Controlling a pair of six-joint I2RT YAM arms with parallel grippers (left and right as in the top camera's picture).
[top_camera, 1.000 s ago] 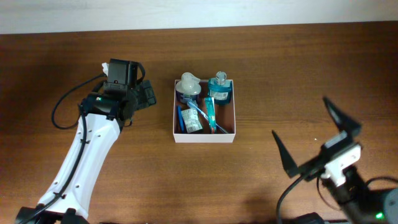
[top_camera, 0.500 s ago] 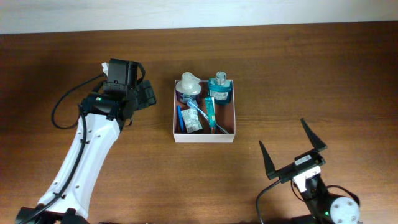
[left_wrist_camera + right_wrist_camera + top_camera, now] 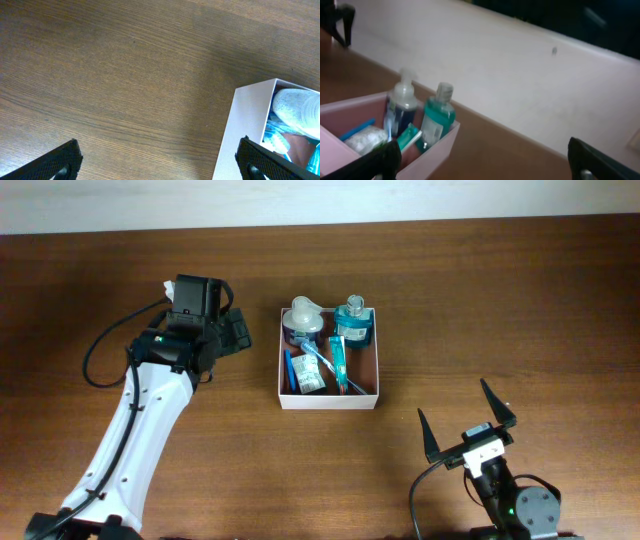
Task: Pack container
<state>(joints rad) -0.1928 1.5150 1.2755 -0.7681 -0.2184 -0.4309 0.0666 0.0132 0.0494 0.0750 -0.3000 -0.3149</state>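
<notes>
Surface: a dark brown wooden table (image 3: 500, 300), with a strip of white wall (image 3: 300, 200) along its far edge. Item one: the container (image 3: 329, 402), a square shallow box with white walls and a reddish-brown floor. It sits near the middle of the table, towards the far side, open top up. Contents: a teal bottle (image 3: 352, 320) and a dark bottle (image 3: 303, 318) with a pale cap, upright side by side against the far wall. In front of them a teal tube (image 3: 338, 355) and a white packet (image 3: 309, 378) lie on the floor. Item two: the left gripper (image 3: 160, 160), on a white left arm (image 3: 140, 430). It is to the left of the container and apart from it, fingers spread wide with only bare wood between them. Its wrist view catches one corner of the box. Item three: the right gripper (image 3: 463, 423), at the near right and well apart from the container, fingers spread wide and empty. Its wrist view looks across at both bottles.
</notes>
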